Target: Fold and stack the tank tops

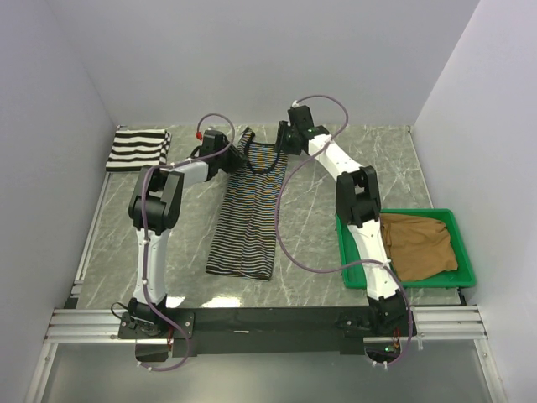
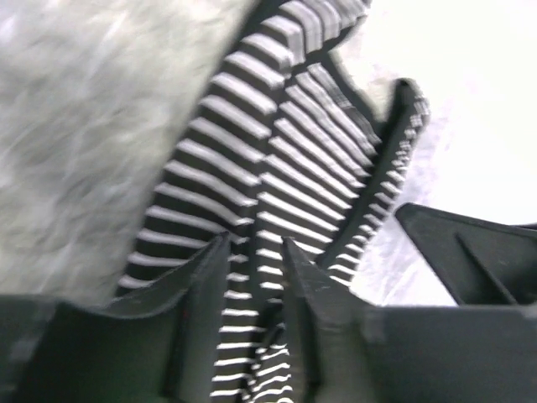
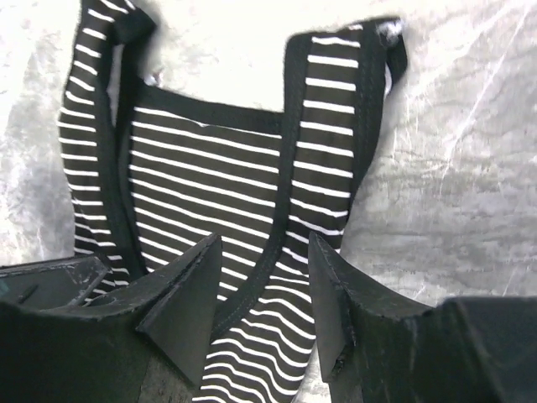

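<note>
The pinstriped tank top (image 1: 245,214) lies stretched lengthways in the middle of the table, straps at the far end. My left gripper (image 1: 232,156) is at its far left strap. In the left wrist view the left gripper (image 2: 255,243) stands a little open, with loose striped cloth (image 2: 252,159) showing in the narrow gap. My right gripper (image 1: 282,139) is at the right strap. In the right wrist view the right gripper (image 3: 263,243) is part open above the flat neckline (image 3: 210,168). A wide-striped tank top (image 1: 138,149) lies folded at the far left. The tan-brown tank top (image 1: 418,243) lies in the tray.
A green plastic tray (image 1: 461,273) sits at the right near my right arm's base. White walls close in the table on the left, right and far sides. A metal rail (image 1: 268,323) runs along the near edge.
</note>
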`<state>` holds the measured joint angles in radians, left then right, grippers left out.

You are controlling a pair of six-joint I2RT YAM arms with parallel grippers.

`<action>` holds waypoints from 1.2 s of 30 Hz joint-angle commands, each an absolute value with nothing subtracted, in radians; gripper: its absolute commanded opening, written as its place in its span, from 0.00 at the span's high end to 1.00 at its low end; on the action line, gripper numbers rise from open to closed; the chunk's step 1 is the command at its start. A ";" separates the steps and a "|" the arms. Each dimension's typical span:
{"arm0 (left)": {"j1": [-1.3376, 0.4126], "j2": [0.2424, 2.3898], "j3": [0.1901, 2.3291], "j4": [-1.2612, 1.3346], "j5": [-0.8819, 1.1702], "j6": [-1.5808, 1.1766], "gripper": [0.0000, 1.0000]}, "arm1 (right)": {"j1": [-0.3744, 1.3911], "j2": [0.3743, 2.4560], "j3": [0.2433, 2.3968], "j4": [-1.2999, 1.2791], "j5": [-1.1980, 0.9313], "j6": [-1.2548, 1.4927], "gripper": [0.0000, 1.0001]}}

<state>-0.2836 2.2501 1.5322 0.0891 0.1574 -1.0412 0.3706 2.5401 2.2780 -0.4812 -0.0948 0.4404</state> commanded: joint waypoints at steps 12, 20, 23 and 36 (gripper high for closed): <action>-0.298 1.543 1.077 -0.125 0.003 -0.997 0.63 | 0.538 1.797 1.573 -0.419 0.178 0.590 0.47; -0.394 1.117 0.735 -0.498 -0.169 -0.986 0.56 | 0.825 1.471 0.973 -0.345 0.250 0.915 0.50; -0.397 1.016 0.643 -0.563 -0.147 -0.991 0.53 | 0.906 1.434 0.837 -0.301 0.226 1.044 0.50; -0.410 0.913 0.537 -0.561 -0.123 -1.028 0.53 | 1.063 1.312 0.637 -0.196 0.305 1.368 0.51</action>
